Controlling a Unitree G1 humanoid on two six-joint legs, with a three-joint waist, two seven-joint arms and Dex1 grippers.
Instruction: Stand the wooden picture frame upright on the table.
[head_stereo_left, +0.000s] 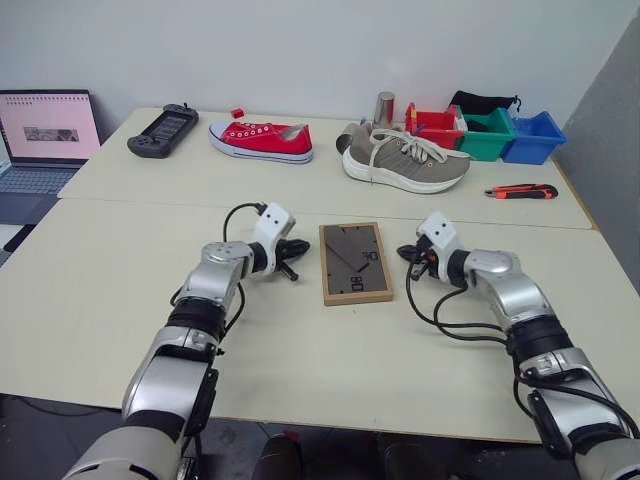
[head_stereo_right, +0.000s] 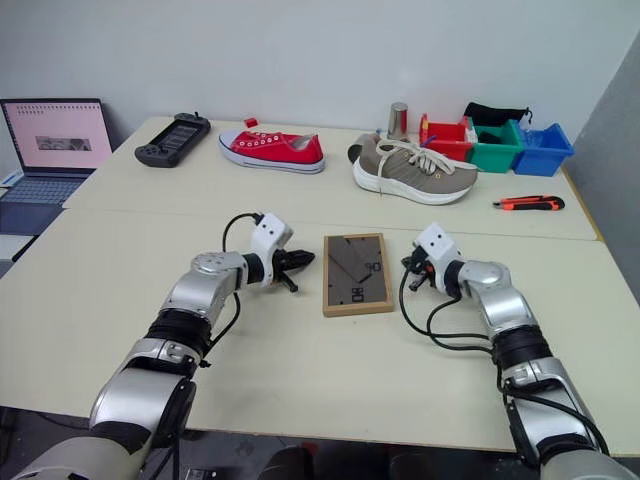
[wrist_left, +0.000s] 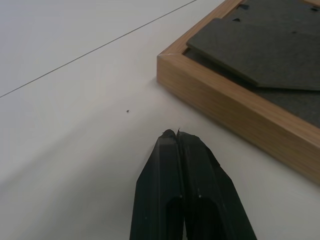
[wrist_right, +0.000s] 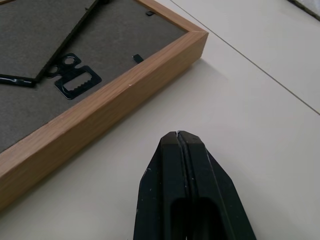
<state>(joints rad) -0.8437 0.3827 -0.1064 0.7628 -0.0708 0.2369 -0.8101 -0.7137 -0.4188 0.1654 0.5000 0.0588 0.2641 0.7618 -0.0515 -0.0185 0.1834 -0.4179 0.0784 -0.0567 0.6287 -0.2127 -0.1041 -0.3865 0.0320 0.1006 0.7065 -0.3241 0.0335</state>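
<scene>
Currently, frame: the wooden picture frame (head_stereo_left: 355, 263) lies flat, face down, on the near section of the desk (head_stereo_left: 300, 350), just in front of the seam between the two desk sections; its dark grey back panel faces up, with the fold-out stand lying flat against it.
Left gripper: the left gripper (head_stereo_left: 293, 258) sits low over the desk just beside the frame's left edge, pointing toward it; jaws pressed together, holding nothing. In the left wrist view the closed tips (wrist_left: 177, 135) are near the frame's wooden edge (wrist_left: 235, 107) but apart from it.
Right gripper: the right gripper (head_stereo_left: 407, 255) sits just beside the frame's right edge, pointing toward it; jaws pressed together, empty. In the right wrist view the tips (wrist_right: 177, 135) are near the frame's side (wrist_right: 107, 110), not touching.
Far desk section: a red sneaker (head_stereo_left: 262, 139), a grey sneaker (head_stereo_left: 405, 160), a black game controller (head_stereo_left: 163, 131), a metal cup (head_stereo_left: 385, 108), red, green and blue bins (head_stereo_left: 490, 134), and a red-and-black utility knife (head_stereo_left: 522, 191).
Far left: an open laptop (head_stereo_left: 42, 140).
</scene>
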